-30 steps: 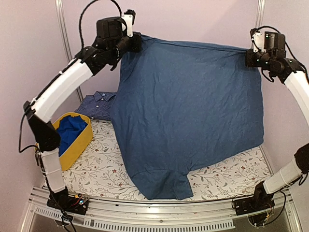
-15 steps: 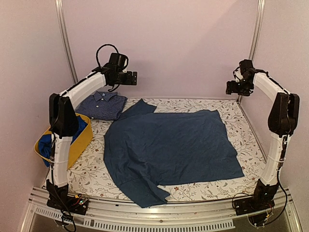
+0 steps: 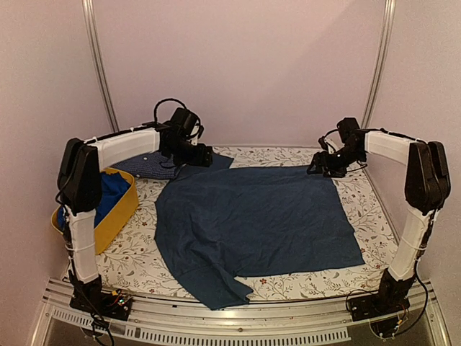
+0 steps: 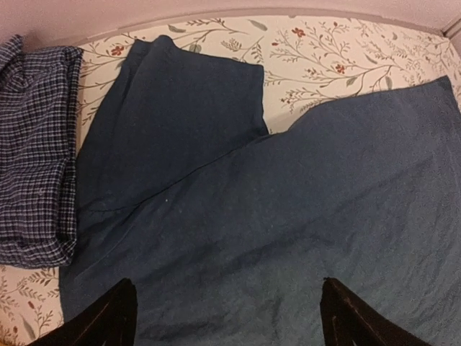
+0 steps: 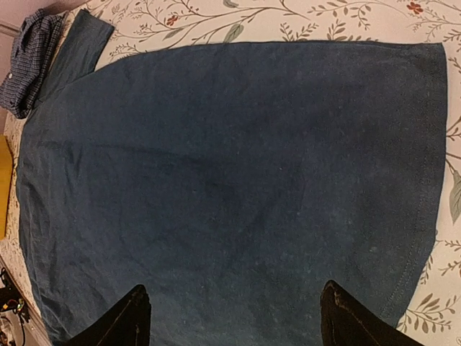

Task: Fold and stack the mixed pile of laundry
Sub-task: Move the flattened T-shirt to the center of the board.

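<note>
Below the left gripper (image 4: 229,313) and right gripper (image 5: 230,317), both spreading wide and empty, the navy-teal garment (image 3: 252,223) is lying flat.

Spread flat on the middle of the table (image 3: 144,252): the big shirt (image 3: 252,223). Behind it to the left, right beside one sleeve (image 4: 180,108): the folded shirt (image 3: 144,168). At the left edge, nearer the front: the tub (image 3: 122,216), with more cloth (image 3: 108,193) inside. Over the big shirt's far left corner: the left gripper (image 3: 203,157). Over its far right corner: the right gripper (image 3: 317,169).
</note>
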Controlling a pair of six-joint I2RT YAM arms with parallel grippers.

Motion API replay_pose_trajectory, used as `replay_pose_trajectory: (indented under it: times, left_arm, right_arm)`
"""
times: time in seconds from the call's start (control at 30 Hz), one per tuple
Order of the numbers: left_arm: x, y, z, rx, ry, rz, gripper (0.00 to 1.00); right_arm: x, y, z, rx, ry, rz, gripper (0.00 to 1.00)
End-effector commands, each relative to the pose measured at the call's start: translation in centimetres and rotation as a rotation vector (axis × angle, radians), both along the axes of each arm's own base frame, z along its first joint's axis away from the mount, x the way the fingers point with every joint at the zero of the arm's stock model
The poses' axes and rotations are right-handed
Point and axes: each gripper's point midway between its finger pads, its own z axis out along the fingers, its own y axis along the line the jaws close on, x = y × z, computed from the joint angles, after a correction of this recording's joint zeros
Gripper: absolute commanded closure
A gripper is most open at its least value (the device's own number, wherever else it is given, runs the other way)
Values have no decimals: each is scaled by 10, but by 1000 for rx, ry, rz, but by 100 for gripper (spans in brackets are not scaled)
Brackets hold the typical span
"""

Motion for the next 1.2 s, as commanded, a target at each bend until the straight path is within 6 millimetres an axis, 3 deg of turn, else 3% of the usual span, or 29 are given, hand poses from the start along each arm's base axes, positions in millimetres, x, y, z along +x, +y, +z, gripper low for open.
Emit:
replay_pose_trajectory:
  times: [0.0,0.23,0.47,0.6,0.73,0.87,0.93,1.0,1.07,1.17]
  left_arm:
    - [12,-13,-44,7,86,-4,14]
    - [26,-11,-99,60,190,30,20]
    - [55,-32,-143,61,229,-43,23]
    - [77,-48,-148,-60,204,-89,24]
    - [99,-50,-153,-127,158,-95,25]
    - [130,-50,-133,-246,59,-100,16]
    - [148,-44,-111,-287,-10,-78,10]
    - [162,-38,-71,-332,-85,-63,8]
    - [167,-30,-22,-358,-155,-56,5]
    - [151,-24,35,-367,-192,-70,3]
  right_arm:
    - [30,12,-9,65,-26,-10,21]
    - [51,13,-53,13,21,-20,22]
    - [57,-7,-94,-64,89,-73,22]
    - [67,-24,-104,-72,112,-125,22]
    - [73,-48,-115,-87,150,-178,23]
    - [76,-76,-122,-106,172,-235,23]
    - [82,-90,-118,-99,167,-265,22]
    - [94,-104,-106,-77,139,-291,23]
    - [104,-100,-83,-40,91,-267,22]
    - [110,-91,-47,-2,23,-236,22]
